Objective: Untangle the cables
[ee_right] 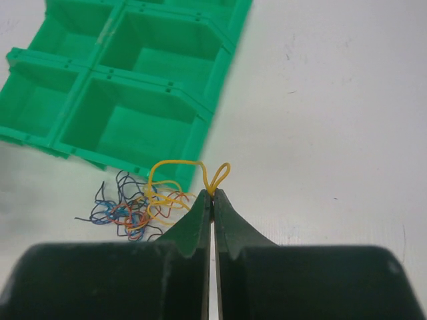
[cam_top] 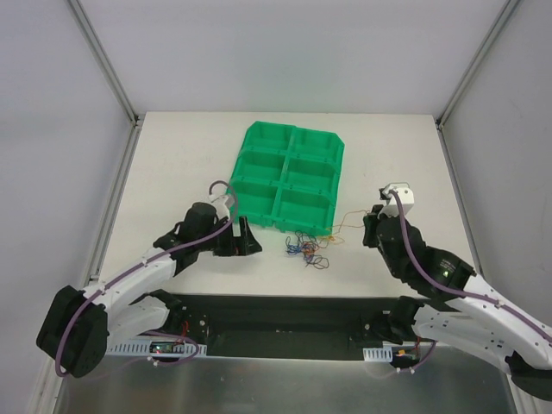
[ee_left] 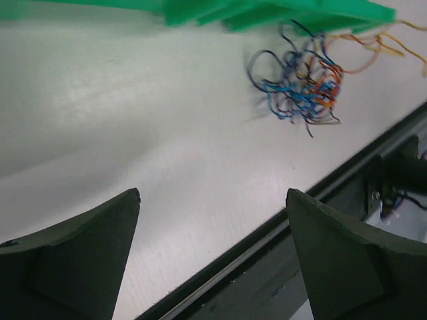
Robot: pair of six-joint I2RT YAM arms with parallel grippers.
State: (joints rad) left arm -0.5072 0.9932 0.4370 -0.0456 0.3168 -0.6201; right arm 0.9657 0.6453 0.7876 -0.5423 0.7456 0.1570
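Observation:
A tangle of thin blue, orange, black and yellow cables (cam_top: 307,247) lies on the white table just in front of the green tray; it also shows in the left wrist view (ee_left: 300,83) and the right wrist view (ee_right: 133,207). My right gripper (ee_right: 212,195) is shut on a yellow cable (ee_right: 175,164), whose loop sticks out past the fingertips and trails back into the tangle. In the top view the right gripper (cam_top: 369,228) sits right of the tangle. My left gripper (cam_top: 252,241) is open and empty, left of the tangle, its fingers (ee_left: 100,253) wide apart.
A green tray (cam_top: 289,177) with six compartments lies behind the tangle; its front edge shows in the left wrist view (ee_left: 267,13) and its compartments in the right wrist view (ee_right: 120,80). The table's black front edge (ee_left: 320,193) runs close below the left gripper.

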